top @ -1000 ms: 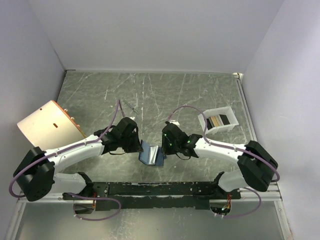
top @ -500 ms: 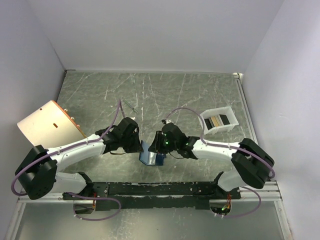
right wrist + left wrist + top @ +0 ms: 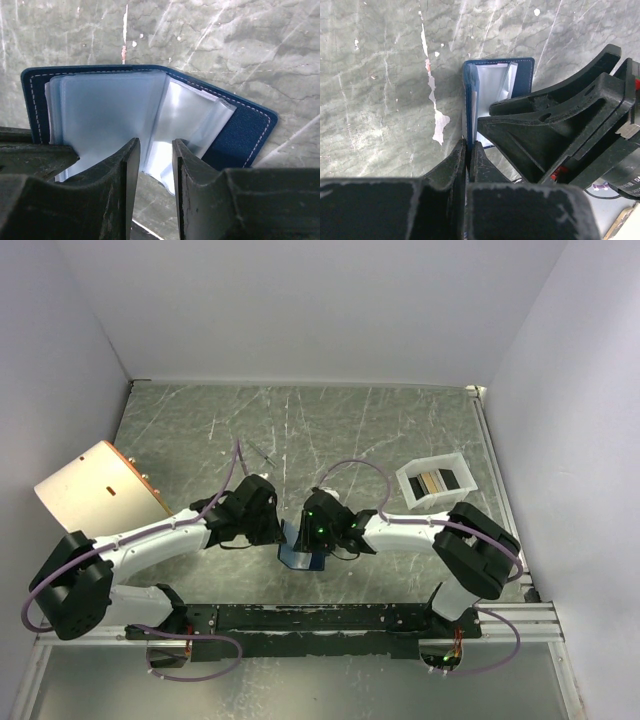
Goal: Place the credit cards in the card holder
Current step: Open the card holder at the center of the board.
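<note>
Displacement is confined to the right arm: a second ago the right end effector (image 3: pixel 308 538) stood just right of the card holder (image 3: pixel 298 558), and it has since travelled left to sit over the holder, the elbow drawing inward with it. Its fingers (image 3: pixel 125 175) are spread, with the holder's clear sleeves visible through the gap (no card between them). The left end effector (image 3: pixel 280 536) has not moved; its fingers are pressed together on the edge of the dark blue cover, keeping the holder propped open near the front middle of the surface (image 3: pixel 350 430). The credit cards (image 3: pixel 435 482) remain as before in the white tray (image 3: pixel 404 483), well apart to the right. The surface is grey-green and marbled, with white scuffs and scratches. Plain pale walls (image 3: pixel 300 310) enclose it at the back and both sides. A cream panel (image 3: pixel 95 490) leans at the left edge.
</note>
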Motion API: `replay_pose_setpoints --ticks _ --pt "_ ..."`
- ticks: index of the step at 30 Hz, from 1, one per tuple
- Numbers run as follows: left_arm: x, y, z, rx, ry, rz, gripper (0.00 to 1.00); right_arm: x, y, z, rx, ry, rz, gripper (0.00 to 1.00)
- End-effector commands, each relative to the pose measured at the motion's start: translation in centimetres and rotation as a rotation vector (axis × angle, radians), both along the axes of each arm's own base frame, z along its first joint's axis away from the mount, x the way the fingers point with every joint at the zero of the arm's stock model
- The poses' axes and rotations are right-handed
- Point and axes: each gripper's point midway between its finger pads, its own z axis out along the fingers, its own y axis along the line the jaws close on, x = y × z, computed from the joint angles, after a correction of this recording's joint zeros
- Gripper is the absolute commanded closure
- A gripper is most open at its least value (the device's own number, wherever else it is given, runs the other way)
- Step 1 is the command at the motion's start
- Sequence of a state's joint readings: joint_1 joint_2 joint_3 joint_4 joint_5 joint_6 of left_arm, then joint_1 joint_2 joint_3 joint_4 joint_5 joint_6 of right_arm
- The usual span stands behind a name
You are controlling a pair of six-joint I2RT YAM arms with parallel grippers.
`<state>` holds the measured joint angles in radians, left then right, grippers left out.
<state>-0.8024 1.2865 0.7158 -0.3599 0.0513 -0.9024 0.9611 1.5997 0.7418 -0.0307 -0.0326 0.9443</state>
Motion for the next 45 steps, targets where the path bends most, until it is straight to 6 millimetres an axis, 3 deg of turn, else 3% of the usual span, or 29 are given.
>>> replay_pose_setpoints --ticks 1,6,21,33,41,45 --pt "0.8 -0.4 1.5 -0.044 -0.05 0.031 0.93 -0.6 -4.2 -2.8 -0.22 0.015 -0.045 0.67" --pt "0.8 -0.1 1.6 -0.035 -0.056 0.042 0.93 -0.4 -6.9 -3.3 -0.337 -0.012 -0.081 0.67" --pt "0.9 0.1 1.6 -0.035 -0.054 0.067 0.93 -0.4 -10.0 -3.1 -0.485 -0.052 -0.076 0.75" --pt "1.1 -0.1 1.5 -0.026 -0.048 0.055 0.93 -1.2 -10.4 -3.4 -0.493 -0.059 -0.029 0.79" --pt "1.1 -0.3 1.5 -0.029 -0.042 0.062 0.93 -2.5 -8.5 -2.4 -0.371 -0.05 0.078 0.79" --pt "1.2 -0.3 1.5 -0.031 -0.043 0.069 0.93 -2.4 -9.6 -2.0 -0.423 -0.062 0.085 0.79"
